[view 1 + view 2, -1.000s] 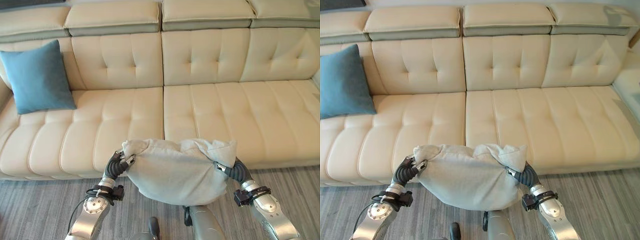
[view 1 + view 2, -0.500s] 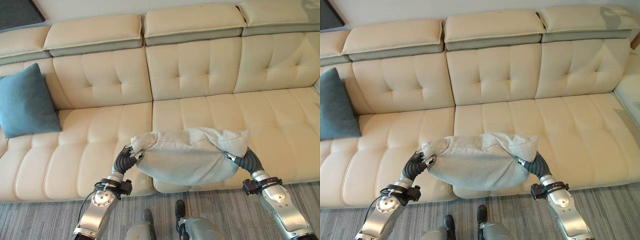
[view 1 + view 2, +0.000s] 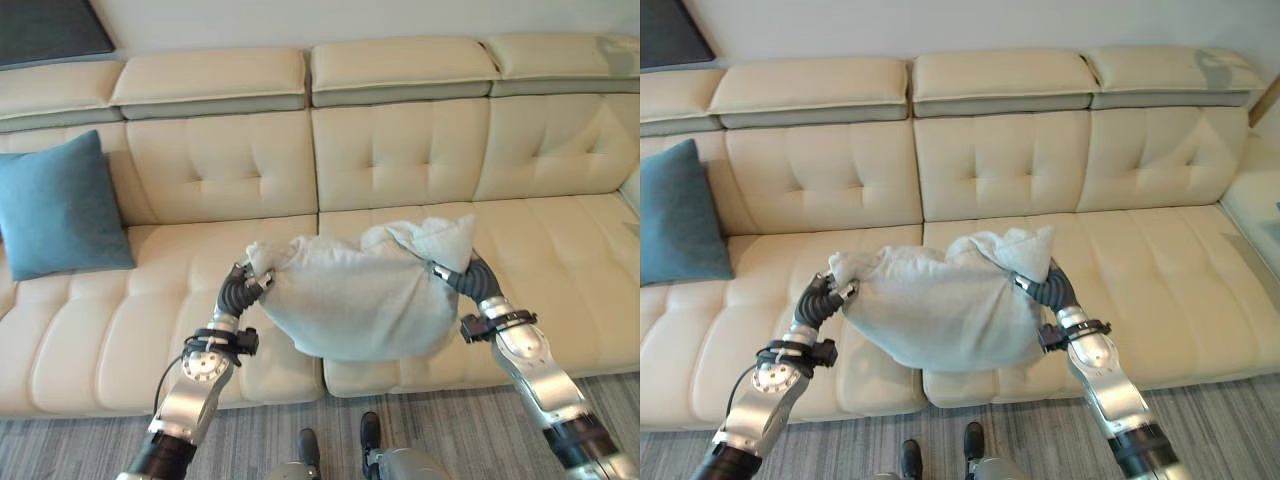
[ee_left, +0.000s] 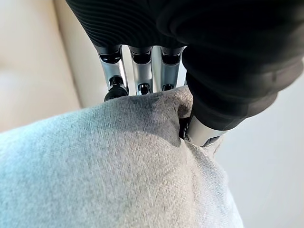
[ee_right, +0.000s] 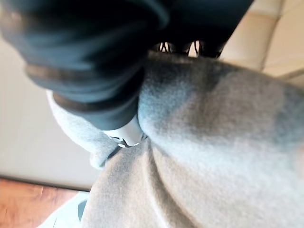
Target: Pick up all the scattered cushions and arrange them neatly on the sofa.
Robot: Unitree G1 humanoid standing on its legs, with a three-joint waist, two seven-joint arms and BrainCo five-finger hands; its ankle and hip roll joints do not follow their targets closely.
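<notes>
Two hands are carrying one grey cushion [image 3: 362,300] above the sofa [image 3: 400,160], over the front half of the seat near the middle seam. From the left eye, the left hand [image 3: 243,287] is pinching the cushion's left corner and the right hand [image 3: 458,277] is gripping its right corner, so the cushion is sagging between them, its lower edge hanging just over the seat's front edge. A blue cushion [image 3: 58,207] is leaning upright against the backrest at the far left, well apart from the grey one; the seat between them and the whole right stretch are lying bare. A strip of grey floor [image 3: 470,430] is running along the sofa's front. From the right eye, the same hold is showing: the left hand [image 3: 823,299] and right hand [image 3: 1042,288] are clamping opposite corners, and the blue cushion [image 3: 678,215] is sitting at the left edge. In the left wrist view, the fingers [image 4: 142,76] are pressing down on a fold of grey cloth [image 4: 109,166] while the thumb is digging in beside it, pinching the corner. In the right wrist view, the thumb [image 5: 124,133] is closing into the grey cloth [image 5: 209,137] and holding it.
</notes>
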